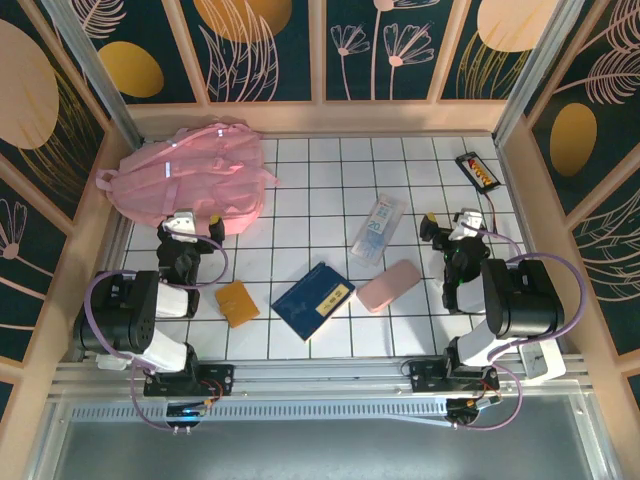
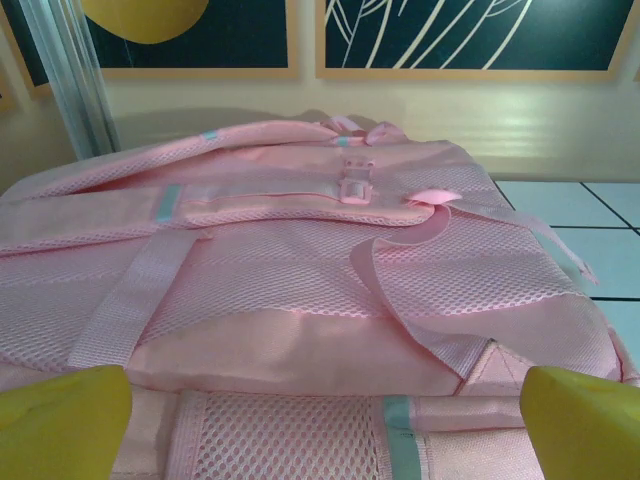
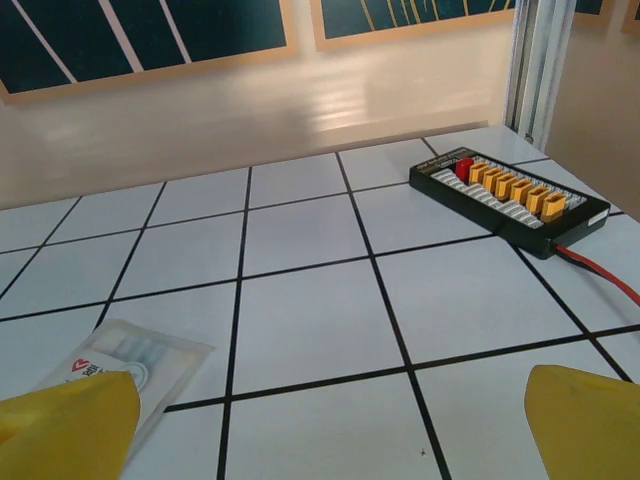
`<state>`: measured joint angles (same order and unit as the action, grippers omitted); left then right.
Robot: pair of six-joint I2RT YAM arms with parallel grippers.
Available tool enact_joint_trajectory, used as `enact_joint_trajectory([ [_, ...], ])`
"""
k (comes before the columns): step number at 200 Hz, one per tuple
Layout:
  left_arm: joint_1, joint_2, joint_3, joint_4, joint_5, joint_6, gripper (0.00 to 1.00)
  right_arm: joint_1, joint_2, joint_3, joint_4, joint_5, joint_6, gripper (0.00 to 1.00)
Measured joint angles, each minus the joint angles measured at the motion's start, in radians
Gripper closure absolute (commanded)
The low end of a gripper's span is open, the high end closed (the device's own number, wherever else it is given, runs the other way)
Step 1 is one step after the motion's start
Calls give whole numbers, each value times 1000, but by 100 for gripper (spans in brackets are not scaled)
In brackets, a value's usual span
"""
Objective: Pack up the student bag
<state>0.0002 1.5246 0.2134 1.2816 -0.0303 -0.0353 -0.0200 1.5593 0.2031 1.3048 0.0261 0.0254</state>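
Your table (image 1: 320, 190) is a white tiled top with walls on its far, left and right sides. The bag (image 1: 190, 180) lies flat in its far left corner, by far the largest thing on it. From above you get its whole pink outline and two pale strips. The left wrist camera adds the detail: the mesh panel of the bag (image 2: 300, 270) faces up, crossed by webbing straps, with a small buckle (image 2: 352, 180) near its far end.

Your left claw (image 1: 190, 228) sits at the bag's near edge with its jaws spread wide. On its own camera the left claw (image 2: 320, 420) has a yellow fingertip in each lower corner and grips nothing. Whether it touches the fabric you cannot tell.

Your right claw (image 1: 455, 225) is by the right edge, also wide open and holding nothing. On its own camera the right claw (image 3: 320, 420) is over bare tile.

A blue book (image 1: 313, 300) lies toward the middle of the near edge, with a pink case (image 1: 388, 285) just beside it on the right. A clear packet (image 1: 378, 228) lies beyond the case, and the right wrist camera catches the packet's corner (image 3: 130, 360) and some red print. A tan pouch (image 1: 237, 303) lies left of the book.

A black board (image 1: 477, 170) sits in the far right corner. On the right wrist camera the board (image 3: 505, 195) carries a row of orange plugs, one red plug and a red wire.
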Motion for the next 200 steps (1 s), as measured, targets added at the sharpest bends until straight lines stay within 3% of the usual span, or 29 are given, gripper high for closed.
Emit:
enact_joint_trajectory([
  [127,0,0,0,0,0,0,1,0,0,0,0,-2,0,1],
  [200,0,0,14,-28,-78,-23,1,-1,0,0,0,-2,0,1],
])
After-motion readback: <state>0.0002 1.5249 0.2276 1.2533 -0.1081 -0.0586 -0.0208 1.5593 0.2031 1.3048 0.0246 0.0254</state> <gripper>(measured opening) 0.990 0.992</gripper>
